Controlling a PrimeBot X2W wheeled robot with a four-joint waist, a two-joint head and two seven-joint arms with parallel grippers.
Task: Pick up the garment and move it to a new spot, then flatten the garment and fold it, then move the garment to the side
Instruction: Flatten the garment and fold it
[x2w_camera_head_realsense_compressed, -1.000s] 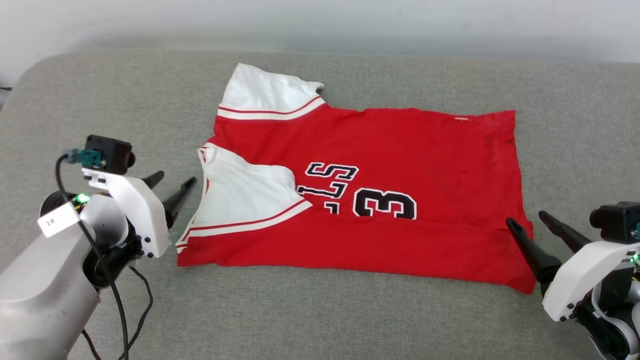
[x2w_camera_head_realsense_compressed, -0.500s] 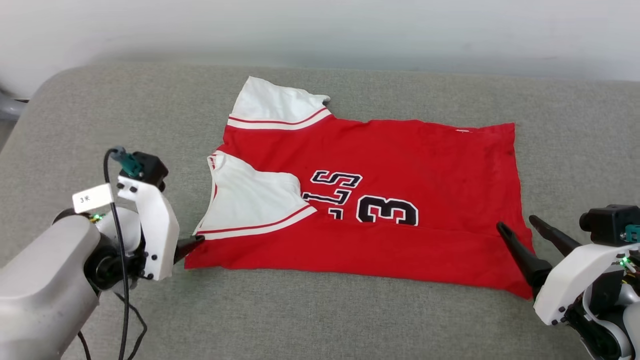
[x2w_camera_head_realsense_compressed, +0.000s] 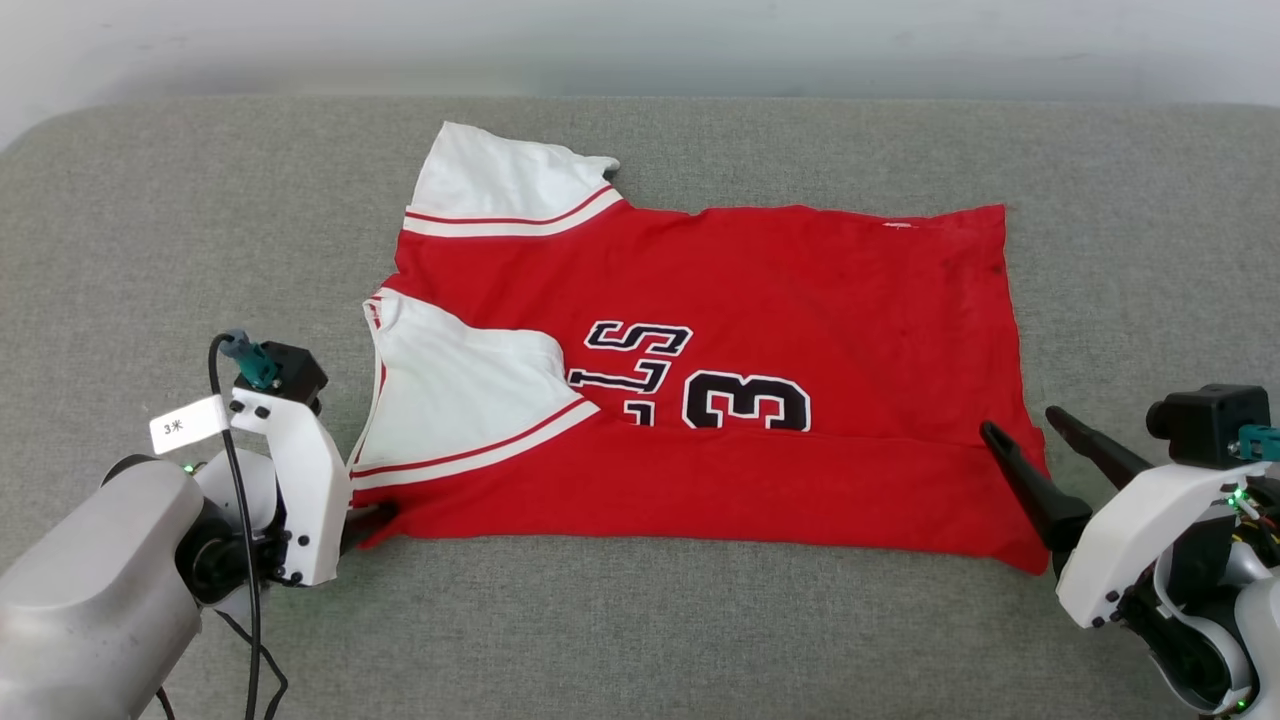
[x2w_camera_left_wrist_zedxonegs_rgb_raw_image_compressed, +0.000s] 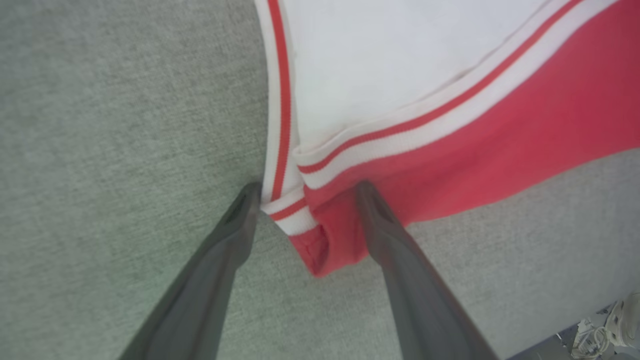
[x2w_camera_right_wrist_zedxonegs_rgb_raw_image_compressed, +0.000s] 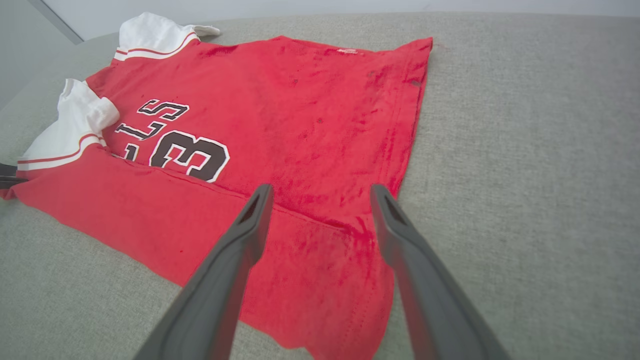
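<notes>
The garment (x2w_camera_head_realsense_compressed: 760, 330), a red jersey with white sleeve panels, black letters and a 3, lies flat on the grey cushion with its near long edge folded over. My left gripper (x2w_camera_head_realsense_compressed: 375, 515) is down at the jersey's near left corner, open, its two fingers straddling that corner (x2w_camera_left_wrist_zedxonegs_rgb_raw_image_compressed: 312, 245) with the striped trim (x2w_camera_left_wrist_zedxonegs_rgb_raw_image_compressed: 285, 210) between them. My right gripper (x2w_camera_head_realsense_compressed: 1020, 425) hovers open over the near right corner, one finger above the red fabric (x2w_camera_right_wrist_zedxonegs_rgb_raw_image_compressed: 320, 235) and the other past its edge. Neither holds anything.
The grey upholstered cushion (x2w_camera_head_realsense_compressed: 640, 630) spreads wide around the jersey, with bare room in front and to both sides. A pale wall runs behind it. A black cable (x2w_camera_head_realsense_compressed: 235, 560) hangs from my left wrist.
My left gripper has dropped and moved in from beside the sleeve to the jersey's near left corner. The right gripper has barely moved. The head camera shifted, so the whole picture moved.
</notes>
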